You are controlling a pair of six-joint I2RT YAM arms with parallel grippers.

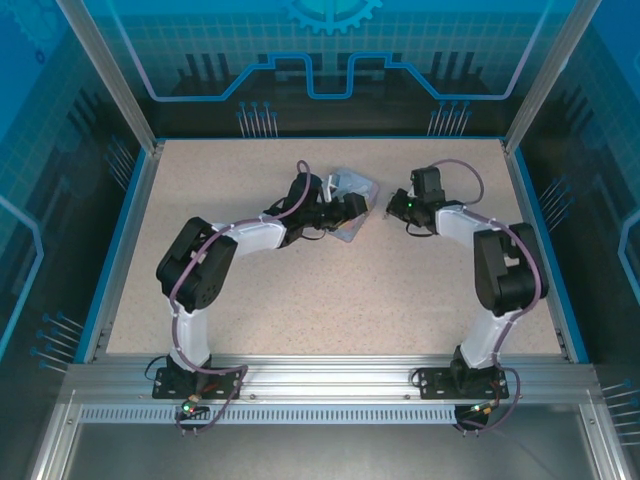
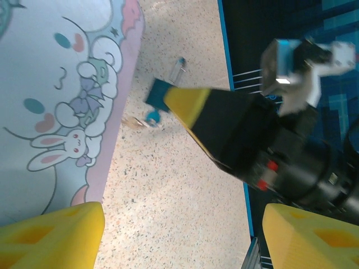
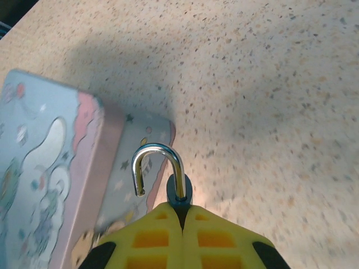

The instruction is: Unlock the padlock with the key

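**Technician:** Where was the padlock [image 3: 180, 193], and what held it?

**Inspector:** The right fingers [image 3: 182, 224] were pressed together on its dark-blue body, just above the table [image 3: 269, 84]. In the top view it sat at 3 o'clock of the tin [image 3: 50, 168], near it but not touching.

**Technician:** Which way did it point?

**Inspector:** In the right wrist view its long axis ran from 6 to 12 o'clock, in line with the fingers. The body was at the 6 o'clock end, inside the grip. The shackle [image 3: 160, 159] pointed to 12 o'clock. One leg entered the body. The other ended free at 9 o'clock of the body, outside it. Judgement: the shackle appeared to be released.

**Technician:** What was the state of the left fingers [image 1: 352, 210]?

**Inspector:** They were spread wide with nothing between them. In the top view they stood over the tin, and the padlock lay at 3 o'clock from them. The right arm was the nearer one, since it held the padlock. The left arm was close by.

**Technician:** Where was the key?

**Inspector:** It could not be identified with certainty. In the left wrist view the thin object [image 2: 179, 66] at about 1 o'clock of the right fingers' tip was the held padlock's shackle. The keyhole end was hidden inside the grip. Judgement: any approach with a key would have to come from the 6 o'clock end, which the fingers covered.
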